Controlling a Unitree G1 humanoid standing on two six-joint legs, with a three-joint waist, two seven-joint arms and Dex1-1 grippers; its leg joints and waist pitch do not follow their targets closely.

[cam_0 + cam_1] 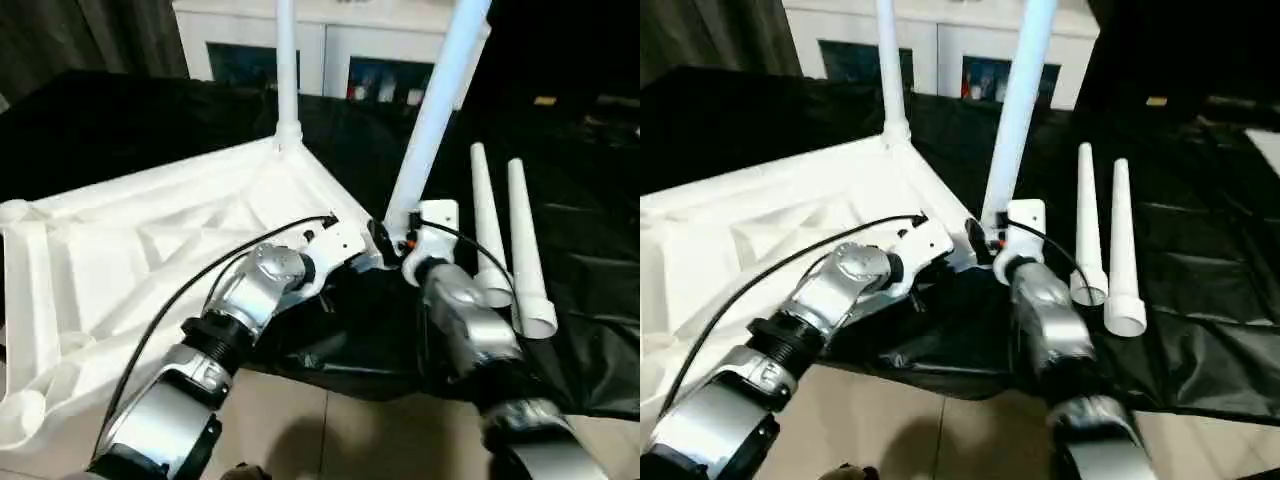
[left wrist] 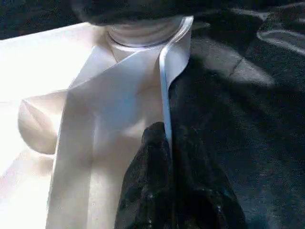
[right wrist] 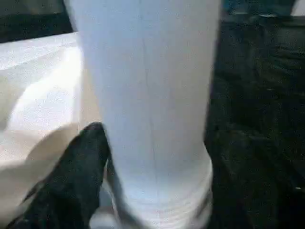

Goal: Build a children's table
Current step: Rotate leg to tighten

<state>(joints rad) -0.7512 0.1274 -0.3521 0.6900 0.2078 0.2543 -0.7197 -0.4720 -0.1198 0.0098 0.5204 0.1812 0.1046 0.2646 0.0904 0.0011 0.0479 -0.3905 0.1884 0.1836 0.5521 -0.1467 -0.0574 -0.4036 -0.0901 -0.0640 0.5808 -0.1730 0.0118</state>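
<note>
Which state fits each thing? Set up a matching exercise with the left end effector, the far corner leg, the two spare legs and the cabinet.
1 left end effector
2 far corner leg
3 two spare legs
4 cabinet

A lying side by side on the black sheet
B standing upright in its socket
C behind the work, with glass doors
D pinching the tabletop's rim

Pairs: 1-D, 2-B, 3-A, 4-C

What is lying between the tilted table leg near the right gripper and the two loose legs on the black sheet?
My right gripper with its cable and black sheet lie between the tilted leg and the two loose legs, as the left eye view shows.
</note>
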